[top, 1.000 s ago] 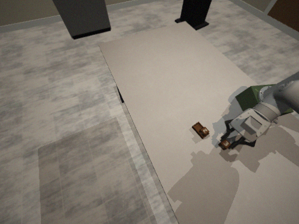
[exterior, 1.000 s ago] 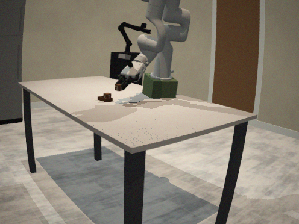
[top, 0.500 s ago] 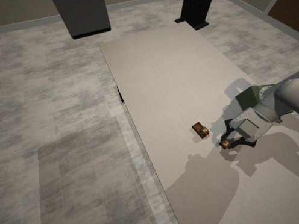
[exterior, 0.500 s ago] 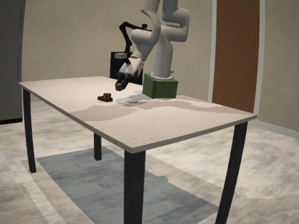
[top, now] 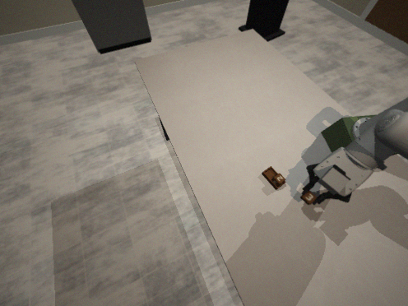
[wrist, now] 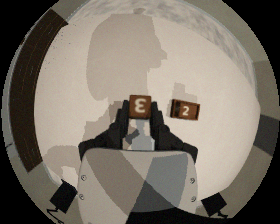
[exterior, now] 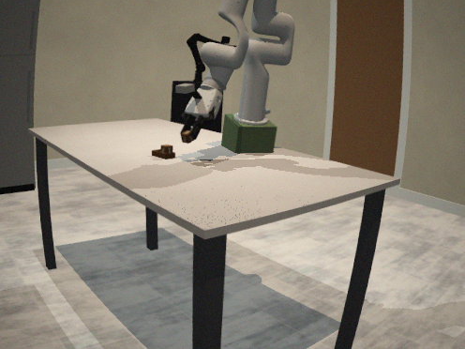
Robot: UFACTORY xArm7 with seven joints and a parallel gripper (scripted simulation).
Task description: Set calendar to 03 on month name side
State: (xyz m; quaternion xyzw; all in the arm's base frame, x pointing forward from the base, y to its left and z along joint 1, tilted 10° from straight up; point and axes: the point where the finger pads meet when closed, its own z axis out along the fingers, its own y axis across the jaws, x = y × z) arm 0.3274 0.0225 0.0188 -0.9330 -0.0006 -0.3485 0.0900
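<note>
My gripper is shut on a brown cube and holds it above the table. The held cube shows a pale 3, turned upside down in the wrist view. The small brown tray stands on the table beside the gripper, to its right in the wrist view. Another brown cube is in the tray, at the end nearer the gripper in the top view, with a pale 2 on top. The month's name is not readable.
The pale table bears the tray. The green base block of the arm stands behind the gripper. The arm's shadow falls across the table near the tray.
</note>
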